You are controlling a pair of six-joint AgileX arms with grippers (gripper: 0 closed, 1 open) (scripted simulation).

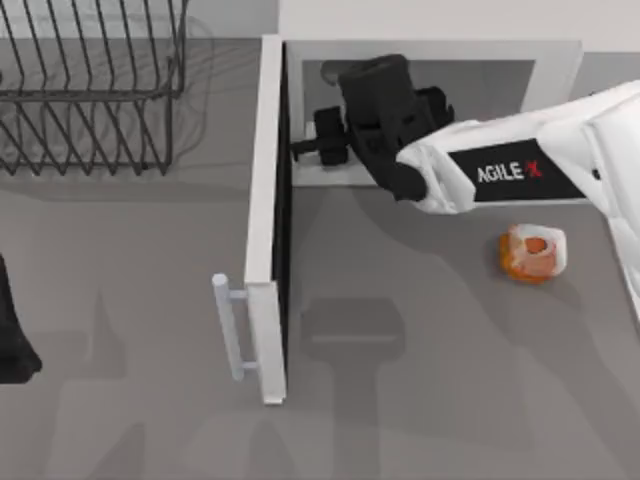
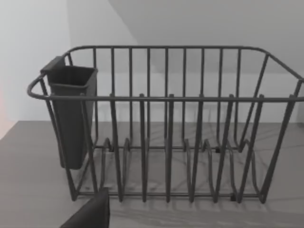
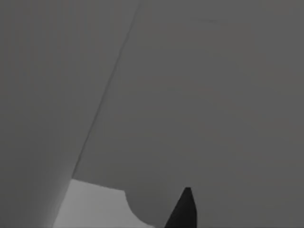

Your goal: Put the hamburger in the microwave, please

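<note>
Plainly, "AGILE X" marks the right arm (image 1: pixel 520 170) beside the hamburger (image 1: pixel 532 252).

The one piece of lettering I can read from here is "AGILE X", white capitals with a red X on a black band (image 1: pixel 510 173) that wraps the white forearm of my right arm (image 1: pixel 560 150), seen from the top camera. I can make out no other words, numbers or signs anywhere else in my three feeds.
</note>
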